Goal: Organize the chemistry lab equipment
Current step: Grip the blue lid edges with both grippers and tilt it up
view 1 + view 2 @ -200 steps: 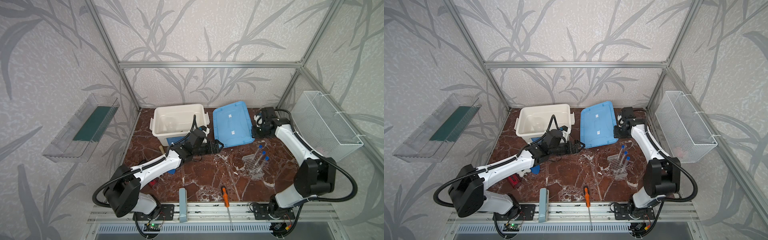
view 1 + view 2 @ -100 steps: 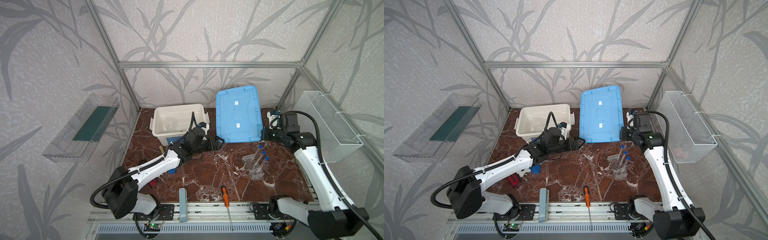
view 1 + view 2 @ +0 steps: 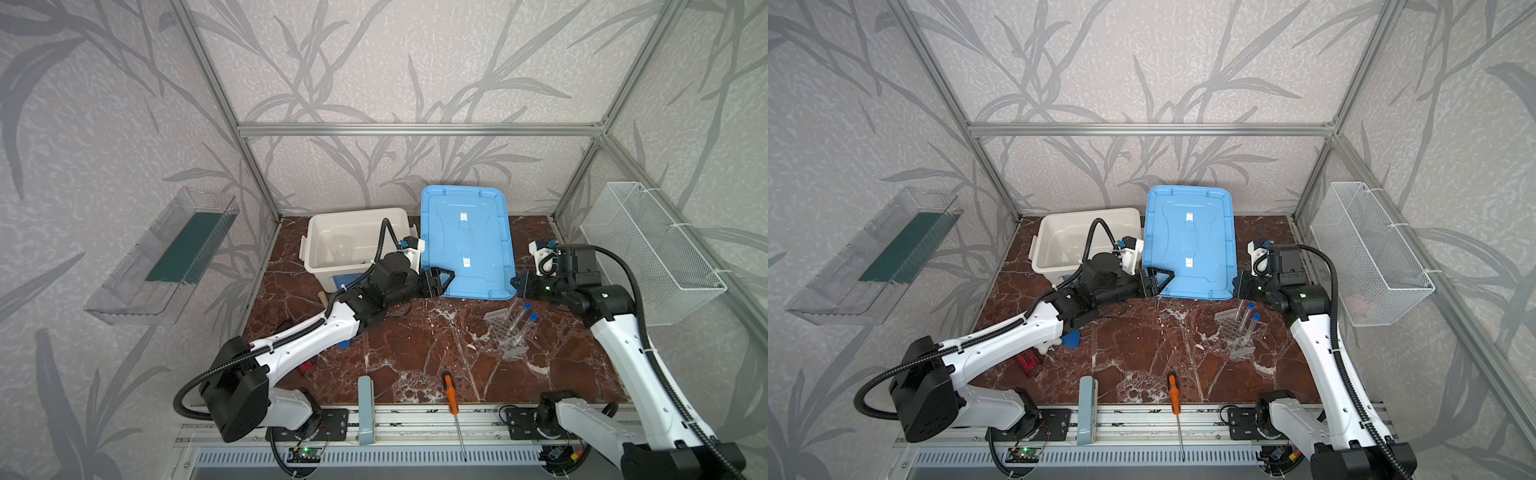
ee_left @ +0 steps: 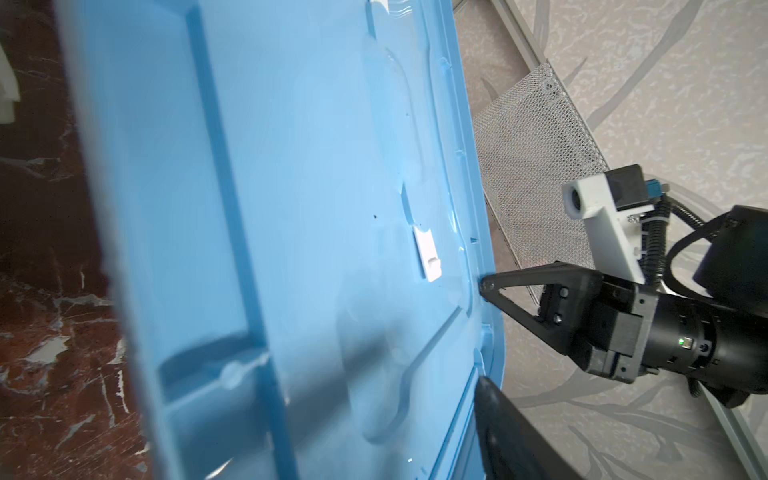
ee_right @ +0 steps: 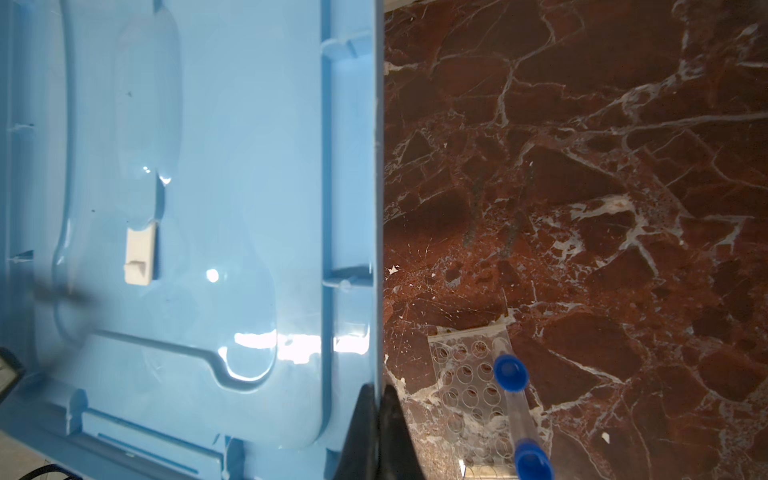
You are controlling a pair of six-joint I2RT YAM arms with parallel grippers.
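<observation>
The right gripper (image 3: 515, 286) is pinched tight on the side edge of the big blue lid (image 3: 465, 241), near its front corner. In the right wrist view its two fingers (image 5: 357, 440) press the thin rim from both sides. That keeps the lid lifted over the table (image 3: 415, 345), tipped so its far end is higher. The left gripper (image 3: 439, 282) is at the lid's other front corner with its jaws apart, one on each side of the edge. I cannot tell if they squeeze it yet. I think it is there because the lid is wide and bendy, and one small pinch near a corner could let it swing or slip. The white bin (image 3: 353, 212) sits open just beside the lid, so the lid probably belongs on it. The test tubes (image 3: 524, 320) with blue caps lean in the clear rack (image 3: 500, 332) on the table, near the right gripper and toward the front, so the lid must not bump them.
</observation>
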